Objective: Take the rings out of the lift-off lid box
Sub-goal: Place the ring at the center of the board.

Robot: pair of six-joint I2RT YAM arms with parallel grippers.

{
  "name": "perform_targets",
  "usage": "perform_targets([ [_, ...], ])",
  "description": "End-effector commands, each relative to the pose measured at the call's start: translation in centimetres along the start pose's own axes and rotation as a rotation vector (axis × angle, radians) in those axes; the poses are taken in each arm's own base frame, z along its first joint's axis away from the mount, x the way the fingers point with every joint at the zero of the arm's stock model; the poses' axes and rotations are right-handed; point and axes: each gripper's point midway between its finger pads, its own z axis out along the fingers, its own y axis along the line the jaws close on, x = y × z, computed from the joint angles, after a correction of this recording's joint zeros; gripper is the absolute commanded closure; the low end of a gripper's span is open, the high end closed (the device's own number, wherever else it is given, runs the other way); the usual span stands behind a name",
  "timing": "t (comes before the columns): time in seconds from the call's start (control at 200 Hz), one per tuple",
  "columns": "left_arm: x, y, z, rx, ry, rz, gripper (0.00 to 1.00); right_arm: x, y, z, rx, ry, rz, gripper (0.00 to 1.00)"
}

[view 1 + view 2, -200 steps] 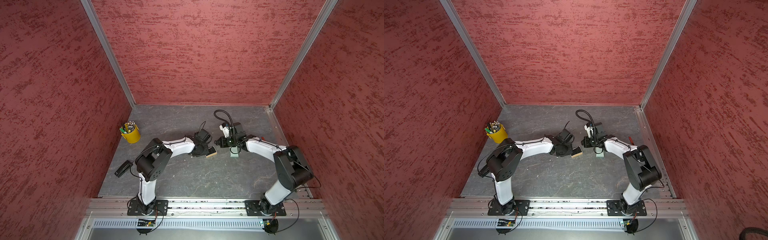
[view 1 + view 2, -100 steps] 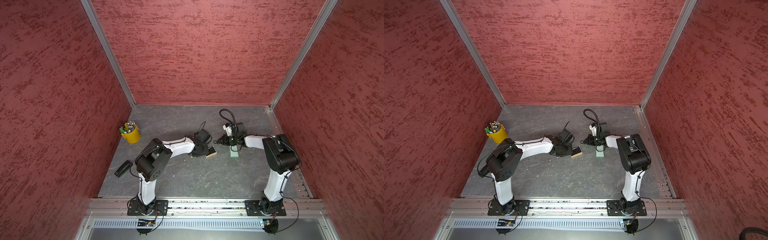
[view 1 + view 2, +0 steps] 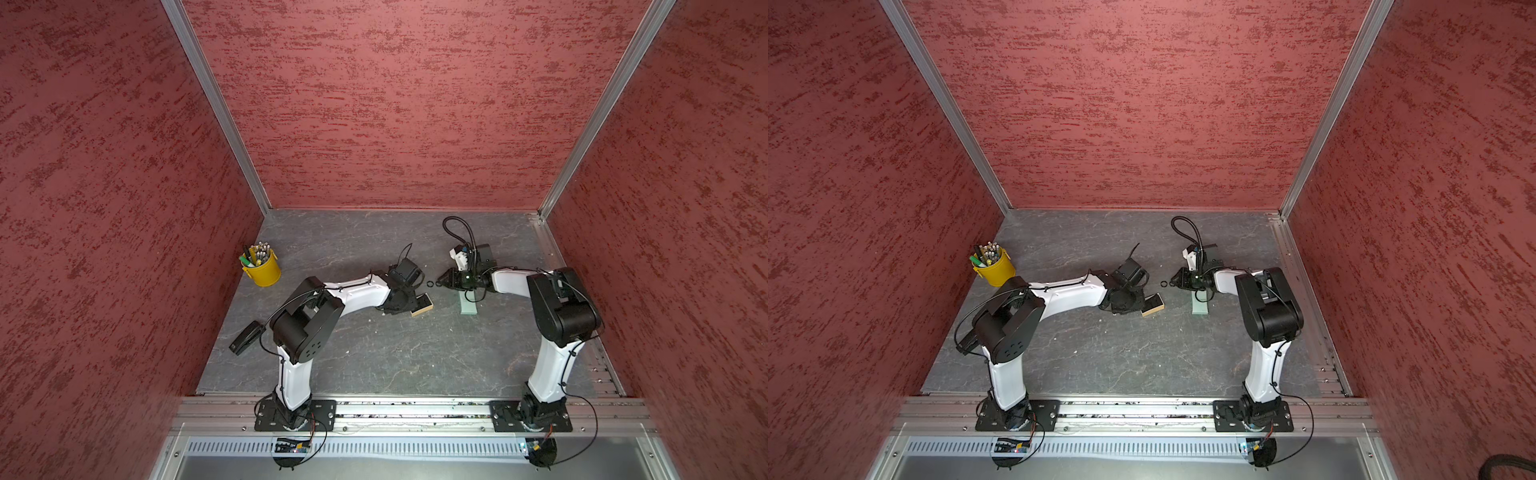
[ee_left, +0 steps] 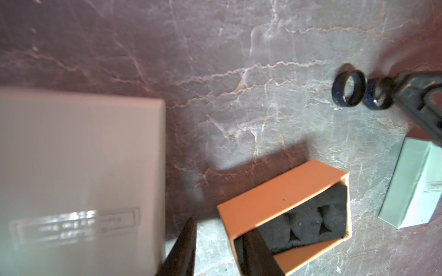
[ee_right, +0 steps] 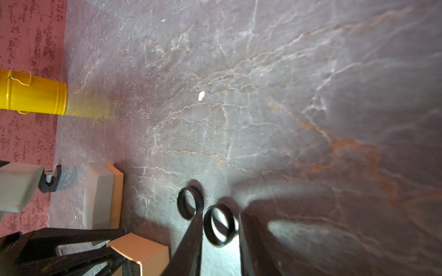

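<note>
Two small black rings [image 5: 190, 203] [image 5: 221, 224] lie side by side on the grey table, seen in both top views [image 3: 429, 284] [image 3: 1163, 284]. My right gripper [image 5: 220, 216] has its jaws slightly parted, and the nearer ring [image 4: 379, 96] sits loose between the fingertips. The other ring [image 4: 349, 87] is just past them. The open orange box [image 4: 284, 191] with black foam sits flat on the table. My left gripper [image 4: 218, 229] is part open over its wall, one finger inside and one outside. No ring shows in the foam.
A mint-green lid [image 3: 468, 305] [image 4: 416, 186] lies by the right gripper. A pale box [image 4: 81, 179] sits close beside the left fingers. A yellow pen bucket [image 3: 262, 268] stands at the back left and a black stapler-like object [image 3: 246, 338] lies left of the left arm. Red walls enclose the table.
The right arm's elbow has swung up and inward. Its jaws, shut before, now stand parted with a ring between them. The left arm and box have not moved.
</note>
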Motion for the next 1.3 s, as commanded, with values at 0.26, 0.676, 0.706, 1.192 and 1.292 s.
perform_targets([
  [0.26,-0.4,-0.5,-1.0,0.007,-0.019,0.001,0.66,-1.6,6.2,-5.4,-0.034,-0.102,-0.113,0.80],
  [0.676,-0.3,-0.5,-0.9,0.005,-0.017,-0.004,0.66,5.6,10.8,-2.1,-0.019,0.073,-0.209,0.92],
  [0.706,-0.3,-0.5,-0.8,0.005,-0.017,-0.005,0.66,6.0,10.8,-1.8,-0.014,0.083,-0.214,0.92],
  [1.192,-0.3,-0.4,-0.8,0.006,-0.020,-0.006,0.66,7.4,6.9,0.8,0.143,0.163,-0.241,0.94],
  [1.292,-0.2,-0.4,-0.8,0.011,-0.018,-0.009,0.66,7.5,6.4,1.0,0.167,0.170,-0.251,0.94],
])
